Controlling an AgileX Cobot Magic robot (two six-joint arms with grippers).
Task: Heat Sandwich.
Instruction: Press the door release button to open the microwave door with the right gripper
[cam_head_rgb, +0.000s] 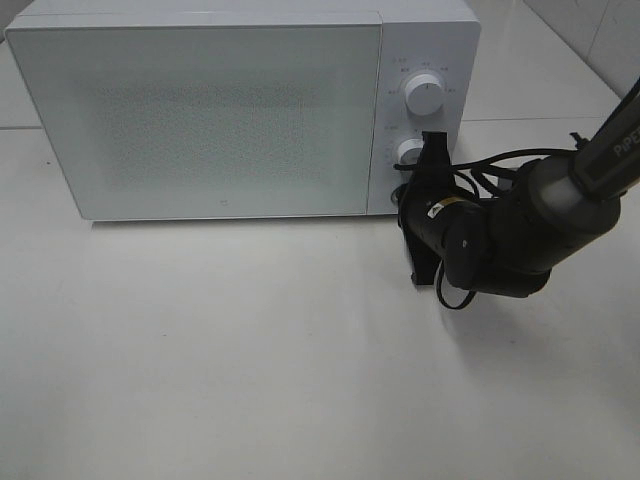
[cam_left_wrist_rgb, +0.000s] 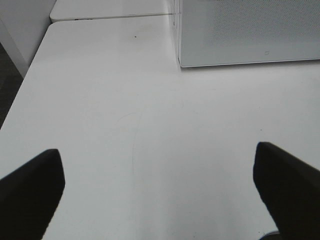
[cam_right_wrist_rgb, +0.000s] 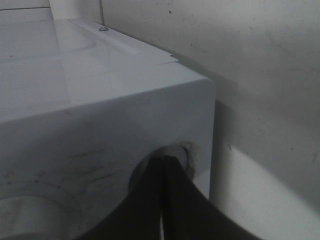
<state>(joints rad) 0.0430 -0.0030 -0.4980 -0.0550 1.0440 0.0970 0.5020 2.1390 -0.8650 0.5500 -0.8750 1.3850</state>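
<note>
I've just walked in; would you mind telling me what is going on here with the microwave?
The right gripper is pressed up against the lower knob on the control panel of the microwave. Its fingers are nearly together at the knob, apparently to press it. The door is closed. No sandwich shows in any view, so whether it is inside cannot be told. The left gripper hangs open above the white table in front of the microwave, holding nothing.

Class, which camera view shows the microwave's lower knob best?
Exterior high: the lower knob sits in context on the microwave panel, partly hidden by the right gripper. Right wrist shows only its rim behind shut fingers; left wrist misses it.
</note>
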